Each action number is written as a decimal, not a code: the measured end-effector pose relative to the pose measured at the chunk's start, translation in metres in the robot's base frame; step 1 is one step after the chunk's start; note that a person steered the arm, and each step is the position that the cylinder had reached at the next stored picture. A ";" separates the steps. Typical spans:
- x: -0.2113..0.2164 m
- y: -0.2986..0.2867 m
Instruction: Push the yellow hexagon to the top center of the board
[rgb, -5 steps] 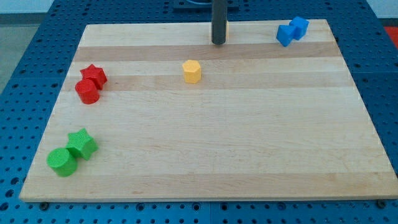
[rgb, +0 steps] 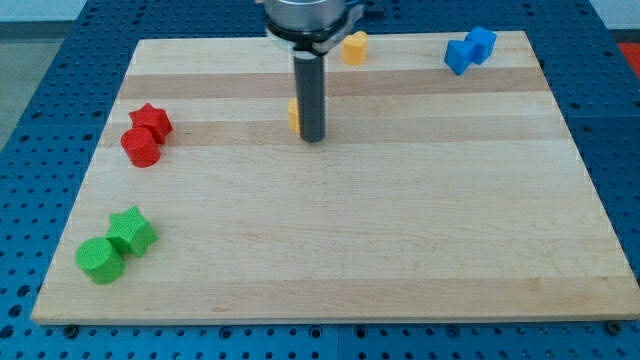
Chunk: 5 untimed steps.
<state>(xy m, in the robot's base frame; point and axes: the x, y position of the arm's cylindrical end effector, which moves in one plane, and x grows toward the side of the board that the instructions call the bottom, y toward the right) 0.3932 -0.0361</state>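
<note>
On the wooden board (rgb: 400, 220), from the view's left: two green blocks (rgb: 116, 246), two red blocks (rgb: 145, 133). My tip (rgb: 313, 137) has no jaws and holds nothing; it hides most of the yellow hexagon (rgb: 293, 115), mid-board. Another yellow block (rgb: 354, 47) sits top centre, two blue blocks (rgb: 470, 50) top right.

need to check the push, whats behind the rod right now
A thin strip of the yellow hexagon shows at the rod's left edge; the rest is covered. My tip sits just in front of it, toward the view's bottom. Contact cannot be seen.
</note>
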 end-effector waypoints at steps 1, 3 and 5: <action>-0.012 -0.006; -0.038 -0.041; -0.050 -0.036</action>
<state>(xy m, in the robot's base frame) 0.3427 -0.0721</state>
